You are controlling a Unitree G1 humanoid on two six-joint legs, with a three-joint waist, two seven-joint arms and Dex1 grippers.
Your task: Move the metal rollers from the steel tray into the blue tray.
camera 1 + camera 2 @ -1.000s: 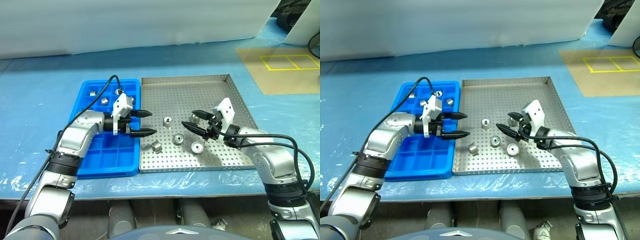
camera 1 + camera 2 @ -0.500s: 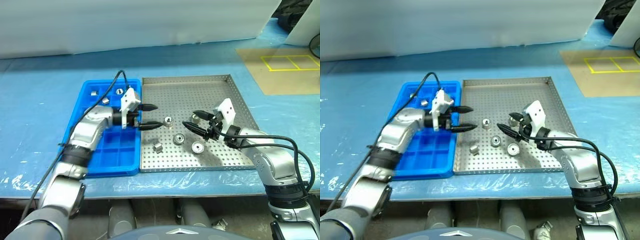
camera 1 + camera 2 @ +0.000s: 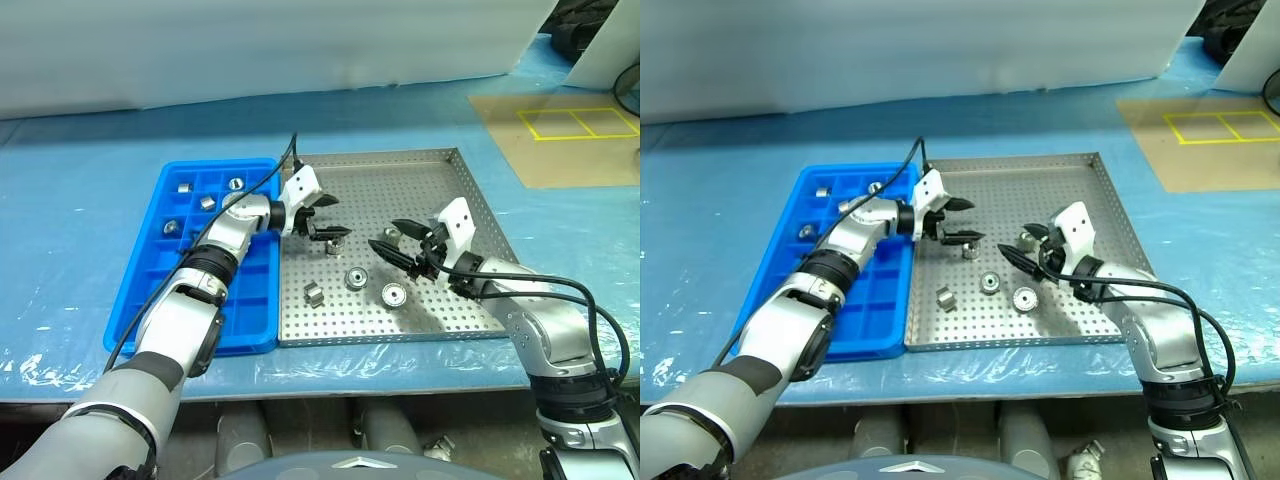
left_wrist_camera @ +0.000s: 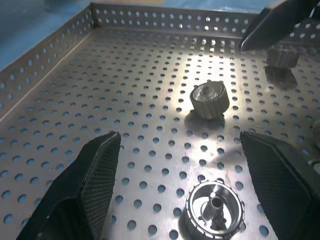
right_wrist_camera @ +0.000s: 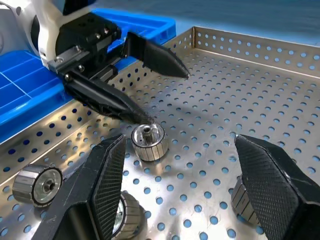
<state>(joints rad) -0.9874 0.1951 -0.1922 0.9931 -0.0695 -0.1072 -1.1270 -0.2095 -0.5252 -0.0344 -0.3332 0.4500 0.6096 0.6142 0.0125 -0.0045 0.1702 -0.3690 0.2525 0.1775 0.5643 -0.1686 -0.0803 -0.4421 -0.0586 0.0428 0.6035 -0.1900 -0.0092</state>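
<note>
Underneath, pale blue table covering (image 3: pixel 70 215)

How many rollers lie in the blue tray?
4 rollers: two in the blue tray's far row, one in the next row, one nearer still, at the left. The left arm may hide others.

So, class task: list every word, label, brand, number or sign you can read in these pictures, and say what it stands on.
None: no readable text on the blue tray, the steel tray, the rollers or either gripper.
Only sign: yellow outlined boxes, no lettering, on the tan mat at the table's far right.
</note>
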